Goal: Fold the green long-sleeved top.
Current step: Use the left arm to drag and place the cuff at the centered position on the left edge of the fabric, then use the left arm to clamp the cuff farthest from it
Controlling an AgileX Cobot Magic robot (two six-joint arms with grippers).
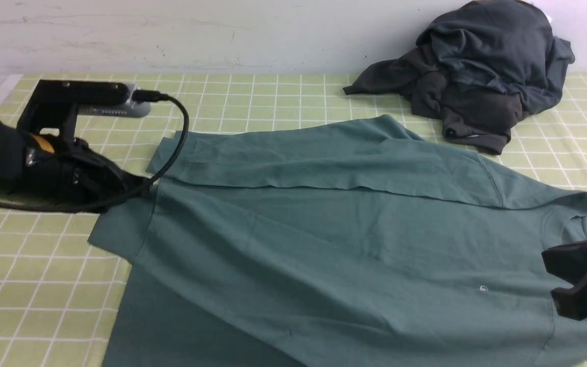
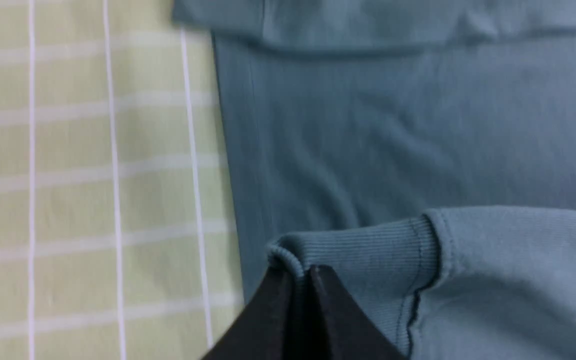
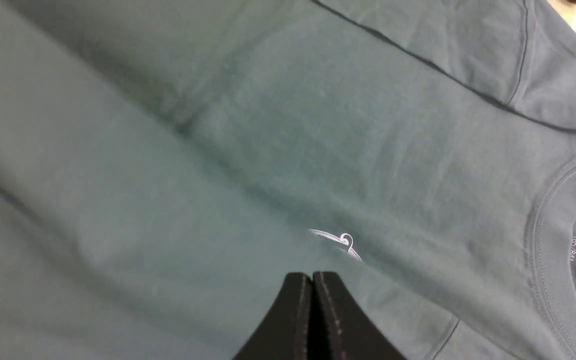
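The green long-sleeved top (image 1: 324, 229) lies spread on the table, neck (image 1: 579, 224) to the right, and its far sleeve (image 1: 324, 153) is folded across the body. My left gripper (image 1: 138, 187) is at the top's left end. The left wrist view shows it (image 2: 298, 272) shut on the ribbed cuff (image 2: 358, 250) of a sleeve, above the top's body (image 2: 368, 125). My right gripper (image 1: 551, 278) hovers over the chest near the collar. In the right wrist view it (image 3: 312, 275) is shut with no cloth between the jaws, close to the white logo (image 3: 340, 242).
A dark charcoal and slate-grey heap of clothes (image 1: 482, 76) lies at the back right against the white wall (image 1: 222, 35). The table has a yellow-green checked cloth (image 1: 44, 285). The left arm's cable (image 1: 184, 122) loops over the top's far left corner.
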